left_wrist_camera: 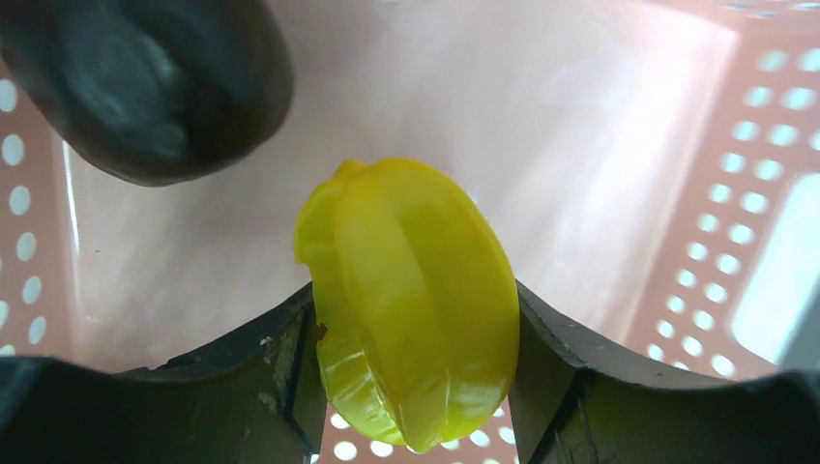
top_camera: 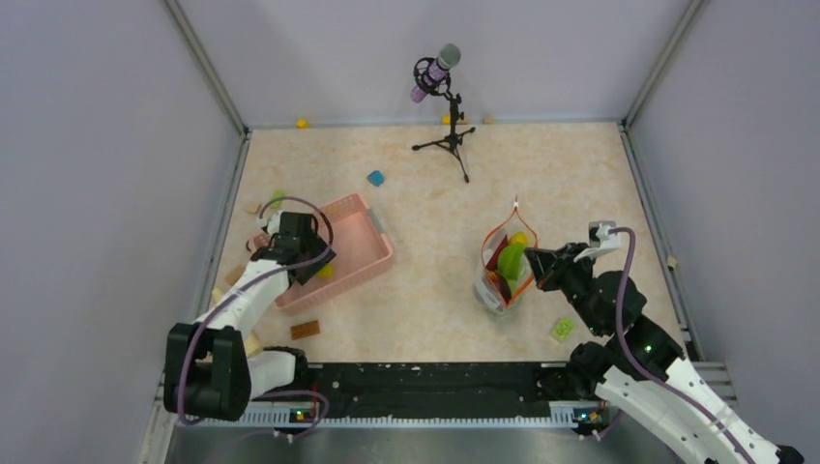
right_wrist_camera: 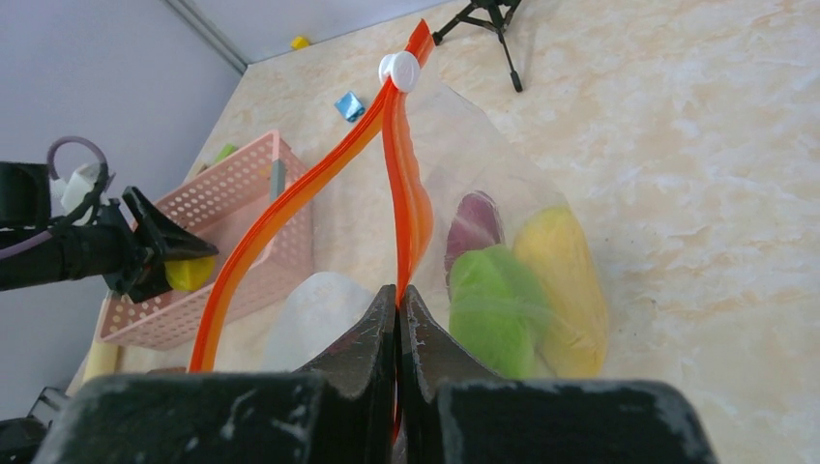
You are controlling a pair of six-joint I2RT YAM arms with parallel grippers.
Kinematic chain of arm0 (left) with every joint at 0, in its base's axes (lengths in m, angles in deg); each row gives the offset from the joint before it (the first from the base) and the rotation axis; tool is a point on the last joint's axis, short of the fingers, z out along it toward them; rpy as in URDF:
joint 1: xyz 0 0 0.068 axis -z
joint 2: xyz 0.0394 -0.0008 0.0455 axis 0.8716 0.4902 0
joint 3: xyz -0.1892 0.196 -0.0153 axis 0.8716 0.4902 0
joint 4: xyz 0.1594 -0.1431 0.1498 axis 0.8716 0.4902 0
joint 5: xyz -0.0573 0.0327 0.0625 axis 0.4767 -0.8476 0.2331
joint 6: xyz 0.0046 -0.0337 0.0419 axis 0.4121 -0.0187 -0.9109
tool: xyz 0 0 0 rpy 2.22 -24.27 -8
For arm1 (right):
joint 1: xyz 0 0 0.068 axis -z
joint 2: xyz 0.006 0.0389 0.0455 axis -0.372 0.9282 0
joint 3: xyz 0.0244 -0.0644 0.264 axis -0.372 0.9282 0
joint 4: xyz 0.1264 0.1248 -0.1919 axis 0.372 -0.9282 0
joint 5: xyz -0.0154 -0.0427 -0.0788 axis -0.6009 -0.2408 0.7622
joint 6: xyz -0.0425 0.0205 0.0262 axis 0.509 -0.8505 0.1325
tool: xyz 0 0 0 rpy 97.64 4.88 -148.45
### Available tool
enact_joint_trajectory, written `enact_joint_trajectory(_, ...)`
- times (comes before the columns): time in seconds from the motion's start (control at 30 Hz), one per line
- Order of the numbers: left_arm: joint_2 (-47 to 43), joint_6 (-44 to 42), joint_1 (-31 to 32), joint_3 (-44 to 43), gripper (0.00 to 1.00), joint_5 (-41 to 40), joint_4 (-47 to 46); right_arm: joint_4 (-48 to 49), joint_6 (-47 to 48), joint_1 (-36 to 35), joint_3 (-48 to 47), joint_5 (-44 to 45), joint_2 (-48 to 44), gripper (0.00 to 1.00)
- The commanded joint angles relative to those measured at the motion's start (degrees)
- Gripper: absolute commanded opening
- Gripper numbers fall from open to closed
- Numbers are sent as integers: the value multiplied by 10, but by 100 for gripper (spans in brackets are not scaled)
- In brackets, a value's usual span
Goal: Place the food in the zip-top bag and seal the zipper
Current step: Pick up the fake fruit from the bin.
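Yellow piece (left_wrist_camera: 406, 271) gripped in the left gripper (left_wrist_camera: 414, 333) — fingers part-spread, pressing its two sides — above the floor of the pink basket (left_wrist_camera: 696, 242), perforated walls either side. Right gripper (right_wrist_camera: 397, 300) pinched flat on the zipper (right_wrist_camera: 290, 208). Just beyond its tips, inside the bag (right_wrist_camera: 464, 135): green piece (right_wrist_camera: 493, 309), maroon piece (right_wrist_camera: 472, 227), broad yellow piece. Slider (right_wrist_camera: 399, 71) at the strip's far end — mouth gaping. Bag sits well apart from the left gripper.

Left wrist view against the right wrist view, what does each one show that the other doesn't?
Left wrist only: the ridges on the yellow piece, and a dark rounded thing nearby. Right wrist only: the zip-top bag with food inside, right gripper shut on its zipper. Both: pink basket, and the left gripper holding that yellow piece.
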Motion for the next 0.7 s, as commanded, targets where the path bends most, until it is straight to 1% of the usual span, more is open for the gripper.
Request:
enact_joint_trajectory(0.0,-60,-22,15,-5,0,30,-29,4,-2,-1,-1,6,1,0)
enact_joint_trajectory(0.1,-82,-24,25,-17,0,31,-28,3,-2,0,-1,4,1,0)
enact_joint_trajectory(0.23,-101,-28,49,-55,0,29,-24,3,-2,-1,-1,1,0,0)
enact_joint_trajectory(0.3,-106,-34,82,-79,0,23,-29,4,-2,-1,-1,0,0,0)
enact_joint_trajectory(0.4,-99,-62,150,-110,0,19,-61,3,-2,-1,-2,-3,1,0)
enact_joint_trajectory(0.6,-42,-140,256,-195,0,118,-116,3,-1,0,-2,-10,1,0)
enact_joint_trajectory(0.67,-21,-161,292,-226,0,126,-119,3,0,-1,-1,-13,0,0)
